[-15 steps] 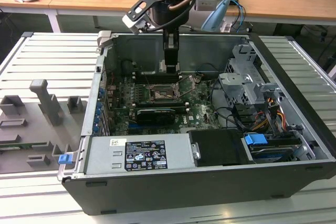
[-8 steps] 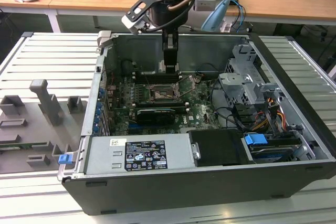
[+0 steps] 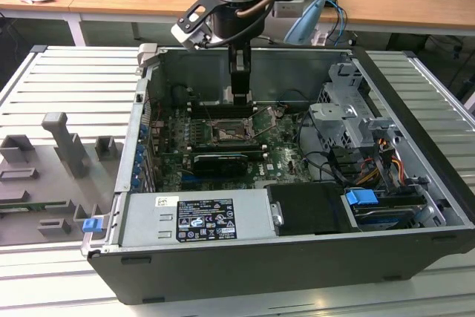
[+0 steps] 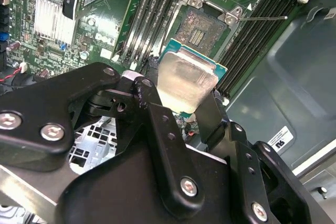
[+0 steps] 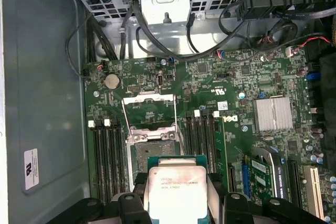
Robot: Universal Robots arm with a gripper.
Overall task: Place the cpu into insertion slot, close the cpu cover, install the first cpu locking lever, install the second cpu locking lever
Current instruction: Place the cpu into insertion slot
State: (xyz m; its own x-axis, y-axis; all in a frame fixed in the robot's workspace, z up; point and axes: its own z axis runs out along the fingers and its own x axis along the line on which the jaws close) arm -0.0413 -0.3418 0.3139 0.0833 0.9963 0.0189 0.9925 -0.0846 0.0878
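You have the tool clenched on the cpu, its black fingers pressing two opposite edges; the chip is a flat square with a pale, faintly mottled silver-grey metal face and a thin green border. It hangs near the insertion slot, not yet seated; the slot's dark centre lies bare, with the cpu cover swung open beside it on the green motherboard; all this sits inside the computer case on your ribbed worktop.

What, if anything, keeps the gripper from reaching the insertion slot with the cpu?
Likely yes, nothing visible blocks it. The gripper holds the cpu close above the insertion slot, and the cpu cover is flipped open, leaving it bare.
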